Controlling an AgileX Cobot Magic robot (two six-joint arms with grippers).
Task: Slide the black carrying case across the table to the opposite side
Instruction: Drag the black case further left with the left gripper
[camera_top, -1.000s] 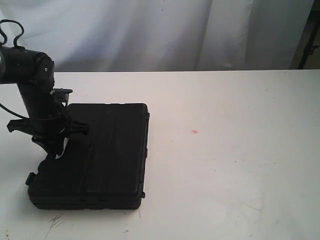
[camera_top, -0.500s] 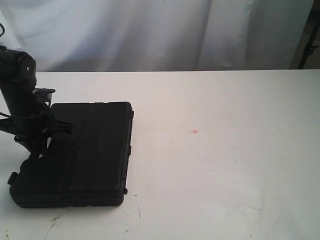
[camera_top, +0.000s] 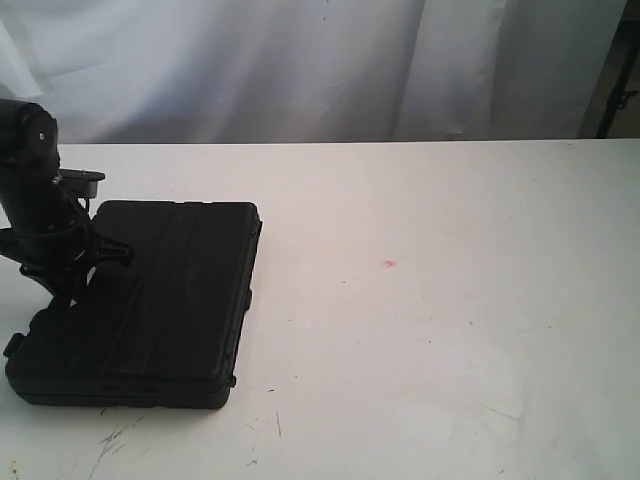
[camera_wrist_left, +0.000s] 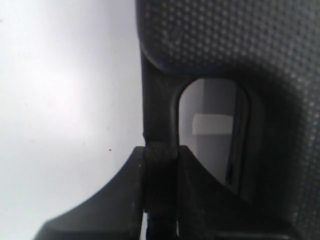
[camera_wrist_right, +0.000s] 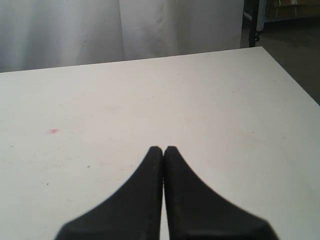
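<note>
The black case (camera_top: 150, 300) lies flat at the left end of the white table (camera_top: 450, 300), ribbed lid up. My left gripper (camera_top: 63, 290) reaches down at the case's left edge. In the left wrist view the left gripper (camera_wrist_left: 161, 152) is shut on the thin handle bar (camera_wrist_left: 159, 115) of the case (camera_wrist_left: 240, 50), one finger on each side, with the handle cutout (camera_wrist_left: 212, 130) beside it. The right gripper (camera_wrist_right: 163, 149) is shut on nothing and hovers over the bare table (camera_wrist_right: 200, 100). It is out of the exterior view.
A small red dot (camera_top: 389, 264) marks the middle of the table, and the red dot (camera_wrist_right: 53, 131) shows ahead of the right gripper. White curtain (camera_top: 300, 70) hangs behind. The table's right edge (camera_wrist_right: 292, 75) drops to dark floor.
The left arm has moved left with the case's handle in its grip, and the case has slid left across the table towards the left edge.
</note>
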